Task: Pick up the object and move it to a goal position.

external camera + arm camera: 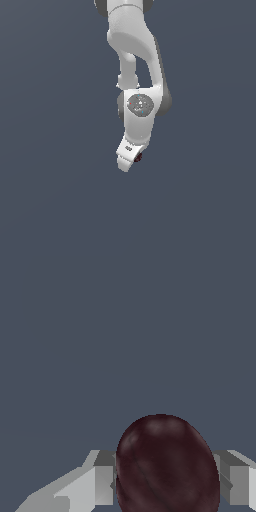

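The object is a small dark red roundish ball [167, 466]. In the wrist view it fills the space between my two grey fingers [102, 478], which touch it on both sides. In the exterior view only a sliver of the ball [138, 157] shows behind the white gripper [131, 161], at the lower end of the arm. The gripper is shut on the ball and holds it off the ground, tilted. Most of the ball is hidden by the hand in the exterior view.
The white arm [135, 45] comes down from the top middle of the exterior view. All around is a plain dark grey-blue surface [50, 150] with no other objects or edges in view.
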Motion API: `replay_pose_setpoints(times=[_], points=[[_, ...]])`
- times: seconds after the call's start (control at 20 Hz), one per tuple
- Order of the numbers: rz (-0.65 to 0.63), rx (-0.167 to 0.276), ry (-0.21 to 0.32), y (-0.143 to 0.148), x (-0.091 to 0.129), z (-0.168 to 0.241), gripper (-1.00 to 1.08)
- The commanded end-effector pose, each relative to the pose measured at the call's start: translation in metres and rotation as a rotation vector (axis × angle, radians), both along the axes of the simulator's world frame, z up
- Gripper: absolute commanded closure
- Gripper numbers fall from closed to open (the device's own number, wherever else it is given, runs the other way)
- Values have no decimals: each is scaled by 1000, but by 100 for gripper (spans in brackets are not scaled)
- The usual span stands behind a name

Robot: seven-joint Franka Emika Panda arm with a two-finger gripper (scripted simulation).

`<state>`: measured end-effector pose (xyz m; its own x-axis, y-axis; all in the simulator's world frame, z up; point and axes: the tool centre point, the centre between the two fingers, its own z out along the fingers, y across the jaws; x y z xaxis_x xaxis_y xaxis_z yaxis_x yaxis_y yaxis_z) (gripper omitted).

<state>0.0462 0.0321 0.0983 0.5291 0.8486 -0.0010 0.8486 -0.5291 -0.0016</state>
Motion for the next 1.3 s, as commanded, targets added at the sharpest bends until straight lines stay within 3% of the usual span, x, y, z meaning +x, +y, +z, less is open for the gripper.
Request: replay_pose_setpoints(times=[0.0, 0.75, 1.25], points=[[1, 1, -2, 2, 5, 25, 108], [1, 2, -2, 11, 40, 181, 108], [0, 1, -2, 14, 58, 250, 108]])
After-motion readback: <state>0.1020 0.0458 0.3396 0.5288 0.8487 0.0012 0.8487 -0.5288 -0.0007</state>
